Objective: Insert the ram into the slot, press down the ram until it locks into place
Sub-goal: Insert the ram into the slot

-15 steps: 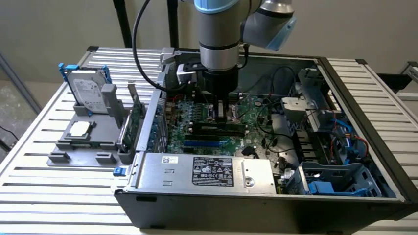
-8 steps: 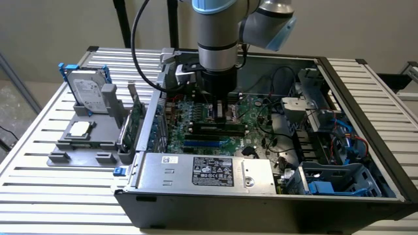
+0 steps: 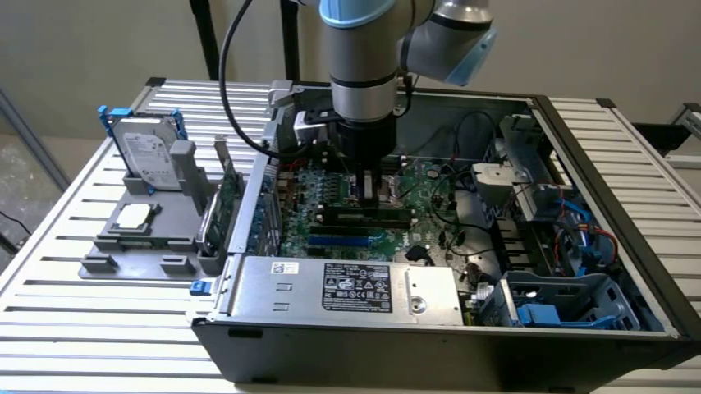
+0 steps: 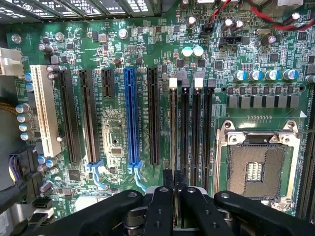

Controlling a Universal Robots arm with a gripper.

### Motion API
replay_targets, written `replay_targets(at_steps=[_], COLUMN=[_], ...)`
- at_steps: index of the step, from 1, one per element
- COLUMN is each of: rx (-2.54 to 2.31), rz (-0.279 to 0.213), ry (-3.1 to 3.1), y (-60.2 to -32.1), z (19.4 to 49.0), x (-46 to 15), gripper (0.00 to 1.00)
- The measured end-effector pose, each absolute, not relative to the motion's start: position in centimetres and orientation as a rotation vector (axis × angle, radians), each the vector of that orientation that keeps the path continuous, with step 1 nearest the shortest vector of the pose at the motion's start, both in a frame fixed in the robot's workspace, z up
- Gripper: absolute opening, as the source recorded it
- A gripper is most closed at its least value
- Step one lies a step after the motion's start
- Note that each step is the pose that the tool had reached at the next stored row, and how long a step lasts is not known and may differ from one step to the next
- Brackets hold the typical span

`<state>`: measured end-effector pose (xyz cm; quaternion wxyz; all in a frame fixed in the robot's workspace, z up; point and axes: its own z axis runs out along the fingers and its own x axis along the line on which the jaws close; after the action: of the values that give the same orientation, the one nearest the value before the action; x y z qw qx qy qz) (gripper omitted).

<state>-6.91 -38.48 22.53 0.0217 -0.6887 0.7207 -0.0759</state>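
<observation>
Robot fingers (image 4: 160, 206) clamped on thin dark-green ram stick (image 3: 362, 216), standing in long black plastic memory slot (image 4: 173, 123), locking unconfirmed

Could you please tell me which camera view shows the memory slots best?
The wrist view: the four parallel black slots run lengthwise across it, with the clips at one end plain to see. In the exterior view they are a small dark strip, partly hidden by the gripper.
</observation>
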Motion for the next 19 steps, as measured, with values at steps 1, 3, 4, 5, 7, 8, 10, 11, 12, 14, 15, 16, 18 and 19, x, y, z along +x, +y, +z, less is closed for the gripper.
replay_targets(at_steps=[1,3,4,5,7,8,10,11,12,14,15,16,18,19], rx=[-2.133,-2.132,-2.131,-2.131,-2.130,-2.129,-2.129,-2.128,-2.128,-2.127,-2.127,-2.127,-2.127,-2.127], rz=[-0.237,-0.240,-0.242,-0.243,-0.244,-0.245,-0.246,-0.246,-0.247,-0.248,-0.248,-0.248,-0.248,-0.248], ry=[2.232,2.230,2.230,2.229,2.228,2.228,2.227,2.227,2.226,2.226,2.226,2.226,2.226,2.226], y=[-38.47,-38.45,-38.45,-38.45,-38.42,-38.42,-38.39,-38.39,-38.38,-38.37,-38.37,-38.37,-38.37,-38.37], z=[22.47,22.39,22.37,22.35,22.32,22.31,22.29,22.28,22.28,22.27,22.28,22.28,22.27,22.28], x=[-6.91,-6.92,-6.94,-6.97,-7.04,-7.07,-7.13,-7.14,-7.15,-7.16,-7.16,-7.16,-7.16,-7.16], gripper=[0.13,0.13,0.13,0.13,0.13,0.13,0.13,0.13,0.13,0.13,0.13,0.13,0.13,0.13])
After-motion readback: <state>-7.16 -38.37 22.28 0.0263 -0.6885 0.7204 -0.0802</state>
